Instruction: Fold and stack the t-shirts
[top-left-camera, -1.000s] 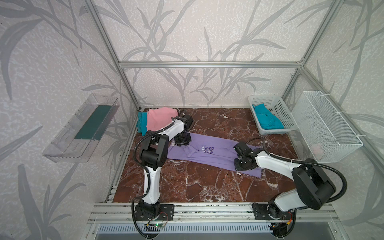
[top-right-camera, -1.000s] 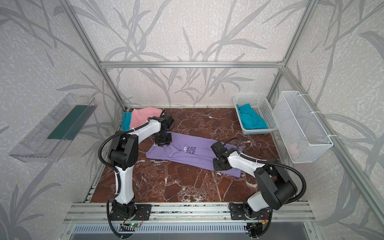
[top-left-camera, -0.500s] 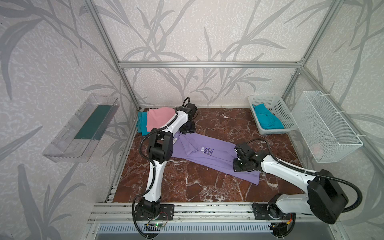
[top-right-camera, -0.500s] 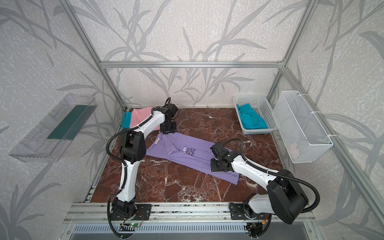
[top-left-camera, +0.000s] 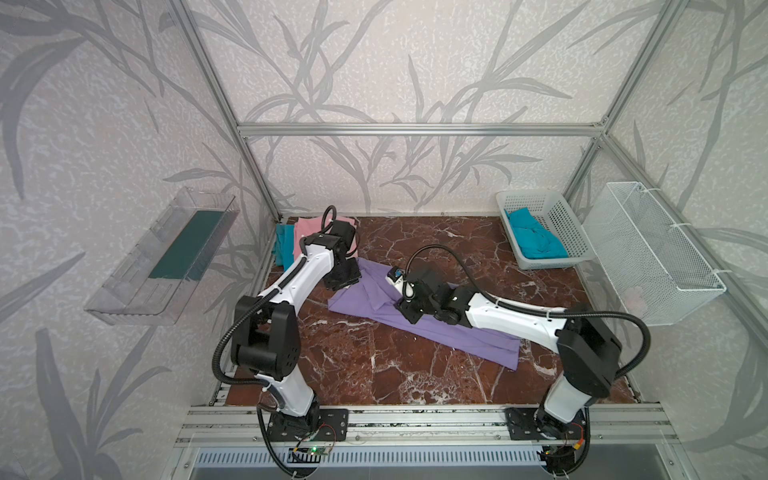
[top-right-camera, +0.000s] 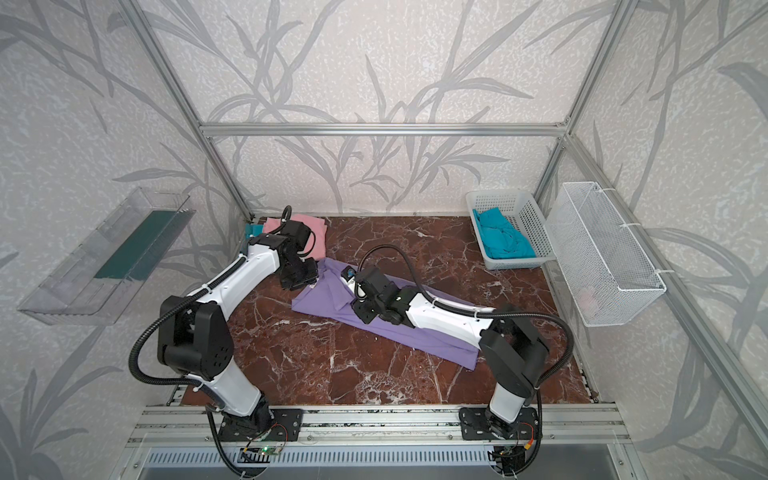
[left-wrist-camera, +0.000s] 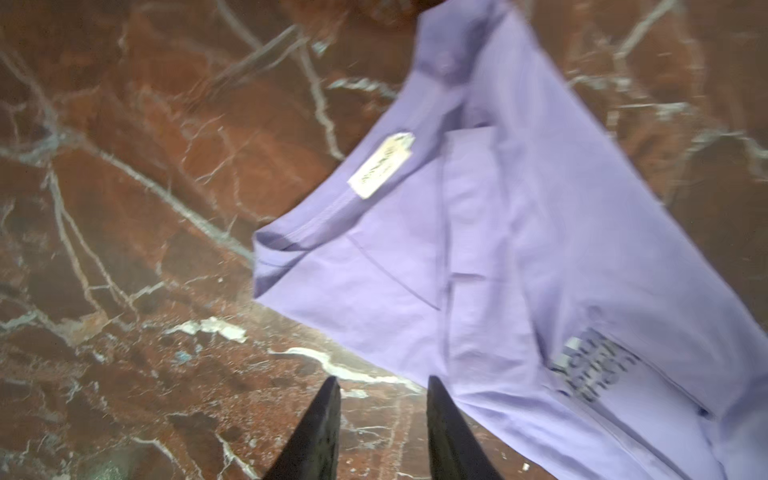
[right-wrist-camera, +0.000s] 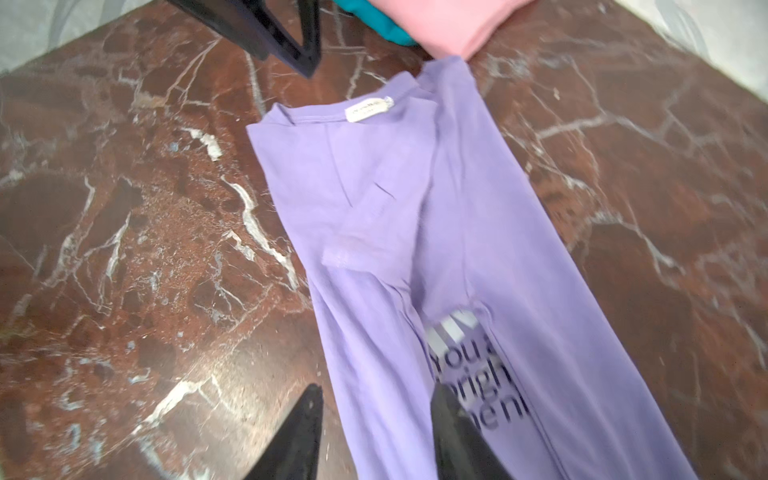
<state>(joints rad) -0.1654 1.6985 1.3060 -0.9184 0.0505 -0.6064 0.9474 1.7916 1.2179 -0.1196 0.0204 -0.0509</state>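
Clock positions refer to the top views, with 12 o'clock at the back wall.

1. Marble table (top-left-camera: 374, 365): brown, white-veined, and it carries the t-shirts and the plastic basket.
2. Wire basket (top-left-camera: 648, 257): mounted on the side wall at 3 o'clock, clear of the table surface.
3. Lavender t-shirt (top-left-camera: 457, 332): lies flat across the table centre as a long narrow band, running from 10 o'clock to 4 o'clock. Both sides are folded inward. Its collar end points to 10 o'clock.
4. Plastic basket (top-left-camera: 557, 216): stands at 1 o'clock and holds crumpled teal t-shirts (top-left-camera: 536, 241).
5. Pink t-shirt (top-left-camera: 307, 232): folded, at 11 o'clock in the back corner. It rests on a folded teal t-shirt (top-left-camera: 284, 245), just beside the lavender collar end.
6. Right gripper (right-wrist-camera: 376, 390): jaws stand moderately apart above the lavender band near its middle. One finger is over cloth, the other over bare marble. No cloth is clamped.
7. Left gripper (left-wrist-camera: 382, 380): jaws stand slightly apart over bare marble, just beside the collar end. It holds nothing.
8. Dark print (right-wrist-camera: 469, 374): partly covered by a fold.
9. White neck label (left-wrist-camera: 380, 164): faces upward at the collar.
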